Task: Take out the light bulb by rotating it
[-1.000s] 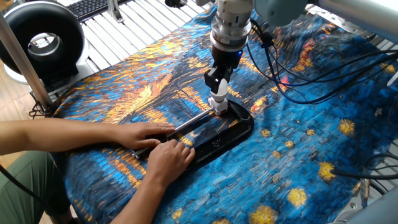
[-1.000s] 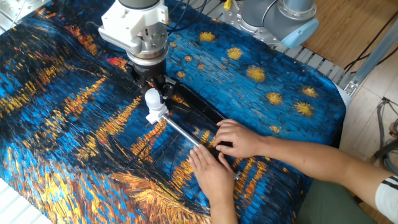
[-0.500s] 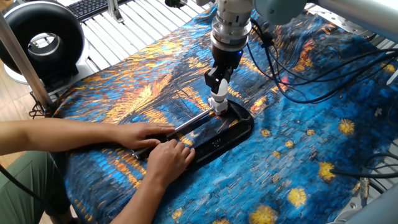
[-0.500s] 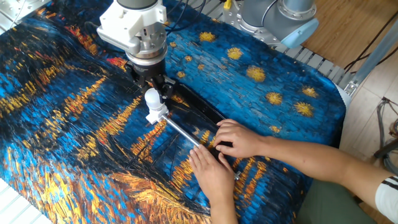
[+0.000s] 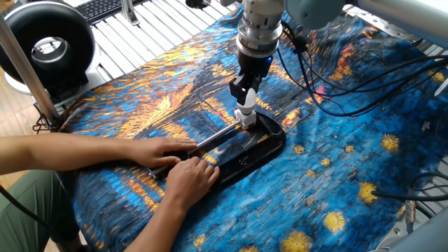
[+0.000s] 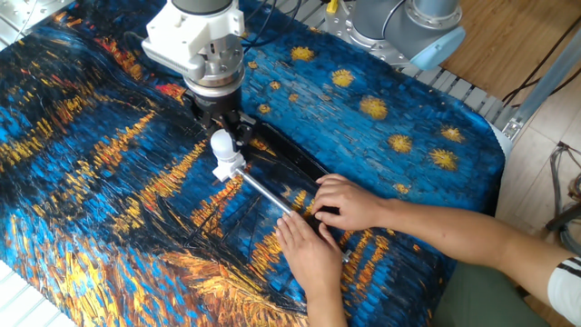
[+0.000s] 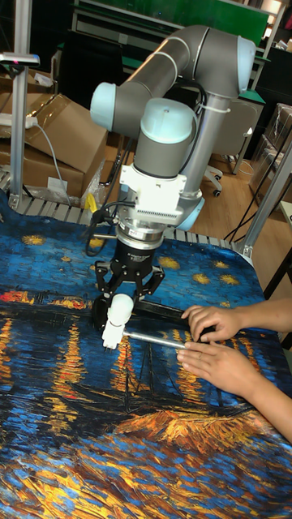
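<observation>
Likely light and fragile, the bulb (image 6: pixel 222 143) wants a gentle hold around its smooth frosted globe, which could slip when twisted. It stands in a socket (image 6: pixel 228 170) on the black clamp (image 5: pixel 260 143), mid-cloth toward the far edge. The gripper (image 7: pixel 123 302) seems closed lightly on the globe, though contact is hard to confirm.

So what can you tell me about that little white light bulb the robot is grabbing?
The light bulb is small and white, with a round frosted-looking top and a narrower neck below. It stands upright in a short white socket at one end of a black clamp lying on the starry blue cloth. The gripper comes straight down over it, with its dark fingers at the bulb's sides. Two hands press on the clamp, not the bulb.
</observation>
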### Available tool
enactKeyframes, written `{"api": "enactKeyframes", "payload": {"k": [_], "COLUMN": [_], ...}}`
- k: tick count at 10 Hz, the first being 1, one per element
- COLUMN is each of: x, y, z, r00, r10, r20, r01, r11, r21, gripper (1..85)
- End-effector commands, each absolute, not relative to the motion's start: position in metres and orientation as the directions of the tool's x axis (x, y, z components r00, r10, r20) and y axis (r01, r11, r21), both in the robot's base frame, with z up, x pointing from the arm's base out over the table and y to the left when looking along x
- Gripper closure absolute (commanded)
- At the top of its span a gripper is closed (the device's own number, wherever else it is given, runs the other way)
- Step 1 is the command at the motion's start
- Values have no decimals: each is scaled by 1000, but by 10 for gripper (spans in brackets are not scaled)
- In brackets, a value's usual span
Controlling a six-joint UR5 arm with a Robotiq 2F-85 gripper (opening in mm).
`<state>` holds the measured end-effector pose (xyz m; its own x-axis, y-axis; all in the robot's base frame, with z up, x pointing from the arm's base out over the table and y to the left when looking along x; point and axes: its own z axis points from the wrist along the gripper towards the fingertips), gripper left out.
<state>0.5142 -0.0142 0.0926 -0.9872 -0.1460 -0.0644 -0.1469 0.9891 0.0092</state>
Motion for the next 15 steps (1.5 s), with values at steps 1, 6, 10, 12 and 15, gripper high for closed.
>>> {"api": "enactKeyframes", "payload": {"k": [1, 6, 10, 12, 15], "x": [516, 524, 529, 535, 535], "y": [-10, -8, -11, -11, -2], "z": [96, 93, 96, 96, 92], "r00": [-986, -956, -882, -832, -730], "r10": [-148, -275, -455, -537, -666], "r20": [-72, -101, -124, -138, -156], "r01": [-149, -277, -454, -535, -666], "r11": [989, 961, 890, 843, 744], "r21": [15, 8, -31, -56, -59], "gripper": [650, 760, 777, 800, 837]}}
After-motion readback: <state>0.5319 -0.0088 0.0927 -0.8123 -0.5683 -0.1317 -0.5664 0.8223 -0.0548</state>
